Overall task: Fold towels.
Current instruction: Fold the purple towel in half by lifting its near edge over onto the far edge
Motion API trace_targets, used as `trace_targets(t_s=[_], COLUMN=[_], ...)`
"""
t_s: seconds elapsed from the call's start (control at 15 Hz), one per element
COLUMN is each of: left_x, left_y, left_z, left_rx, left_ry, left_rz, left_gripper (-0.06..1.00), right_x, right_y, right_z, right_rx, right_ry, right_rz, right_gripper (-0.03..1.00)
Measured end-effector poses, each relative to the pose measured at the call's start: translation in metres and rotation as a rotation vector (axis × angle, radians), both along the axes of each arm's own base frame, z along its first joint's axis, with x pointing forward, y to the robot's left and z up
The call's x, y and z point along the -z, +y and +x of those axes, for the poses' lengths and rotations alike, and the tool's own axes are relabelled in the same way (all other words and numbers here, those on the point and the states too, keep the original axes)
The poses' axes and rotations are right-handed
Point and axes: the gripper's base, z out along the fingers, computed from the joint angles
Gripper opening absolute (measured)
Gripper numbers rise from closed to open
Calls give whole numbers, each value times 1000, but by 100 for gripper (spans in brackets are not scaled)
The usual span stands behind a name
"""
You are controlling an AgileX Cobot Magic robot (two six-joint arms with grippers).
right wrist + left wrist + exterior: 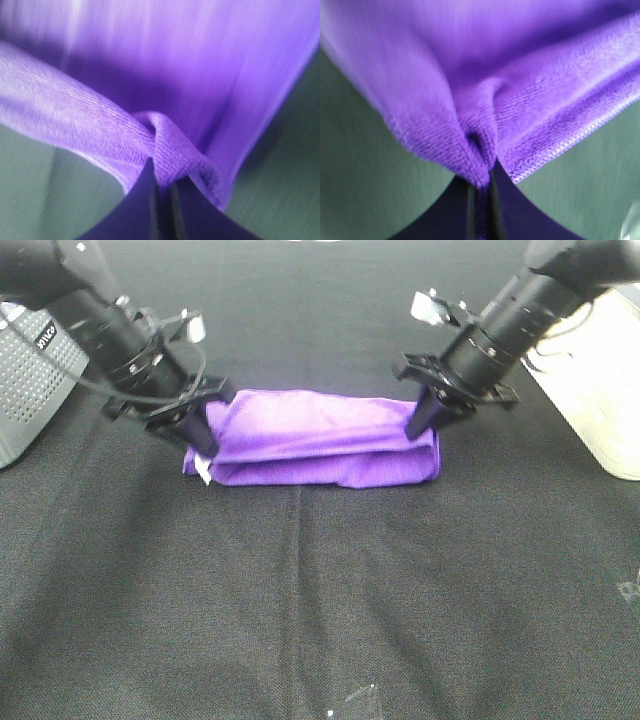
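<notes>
A bright purple towel (320,440) lies folded into a long band across the middle of the black table, with a small white tag (203,470) at its left end. My left gripper (203,441) is shut on the towel's left corner, and the left wrist view shows purple cloth (485,145) pinched between its fingers. At the right end my right gripper (417,425) is shut on the other corner, with a bunched fold of cloth (172,150) caught in its jaws. Both corners are held up, clear of the table.
A grey perforated box (30,370) stands at the left edge. A cream-white container (600,390) stands at the right edge. A black cloth (320,610) covers the table in front of the towel.
</notes>
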Motion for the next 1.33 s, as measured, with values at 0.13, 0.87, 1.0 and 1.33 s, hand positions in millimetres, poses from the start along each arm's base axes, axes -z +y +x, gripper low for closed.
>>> trace_targets(t_s=[0.13,0.87,1.0,1.33], left_x=[-3,7,15,19], left_y=[-3,-5,-5,-2], left_z=[21,82,83,88], left_rx=[9,66,68,54], left_ry=[-63,-172,-161,-208], left_rz=[5,9,12,44], left_gripper=[1,1,1,11], right_x=[3,10,20,28], right_y=[-2,-9,-10,-13], right_z=[24,70,70,74], right_rx=[14,46,48,53], right_ry=[-44,-220,-208,-235], right_rz=[-1,-72,-75,-107], right_gripper=[1,1,1,13])
